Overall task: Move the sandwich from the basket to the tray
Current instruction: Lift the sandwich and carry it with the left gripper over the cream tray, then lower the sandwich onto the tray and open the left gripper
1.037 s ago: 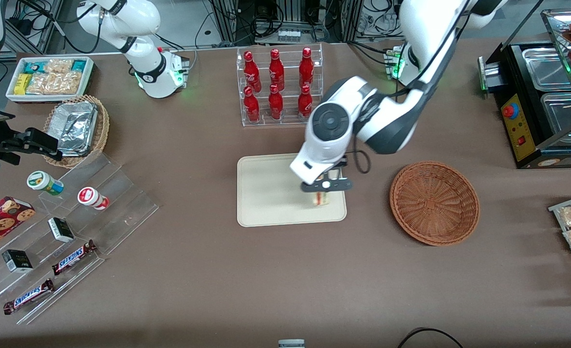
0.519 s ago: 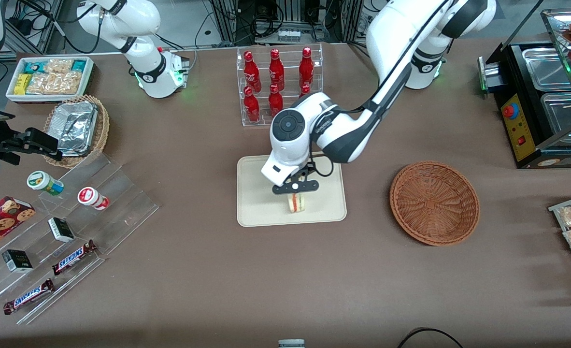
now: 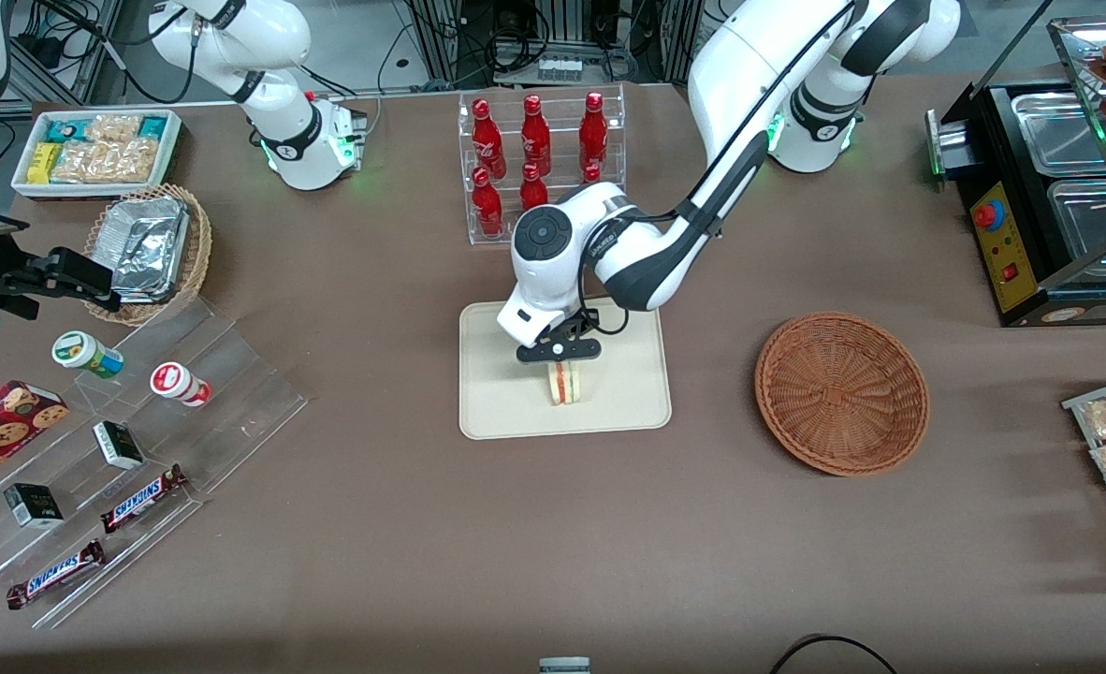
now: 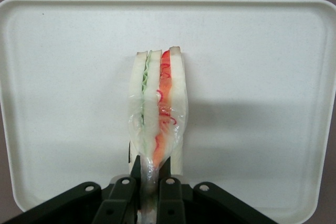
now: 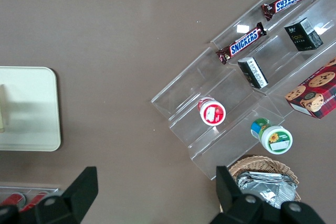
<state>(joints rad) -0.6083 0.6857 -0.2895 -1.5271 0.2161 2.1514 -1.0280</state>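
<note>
My left gripper (image 3: pixel 560 359) is over the middle of the cream tray (image 3: pixel 497 412) and is shut on the sandwich (image 3: pixel 565 383). The sandwich is a wrapped white-bread wedge with red and green layers, held edge-up just above the tray; whether it touches the tray I cannot tell. In the left wrist view the gripper (image 4: pixel 150 182) pinches the clear wrapper at the sandwich's (image 4: pixel 157 108) end, with the tray (image 4: pixel 273 77) under it. The reddish-brown wicker basket (image 3: pixel 841 391) stands empty beside the tray, toward the working arm's end.
A clear rack of red bottles (image 3: pixel 539 164) stands farther from the front camera than the tray. A tan basket with foil (image 3: pixel 149 251), a white snack bin (image 3: pixel 96 150) and clear steps with snacks (image 3: pixel 123 440) lie toward the parked arm's end. A black food warmer (image 3: pixel 1049 187) stands at the working arm's end.
My left gripper has carried the sandwich across the tray from the edge beside the basket to its middle, moving toward the parked arm's end. It slowed in the last half second.
</note>
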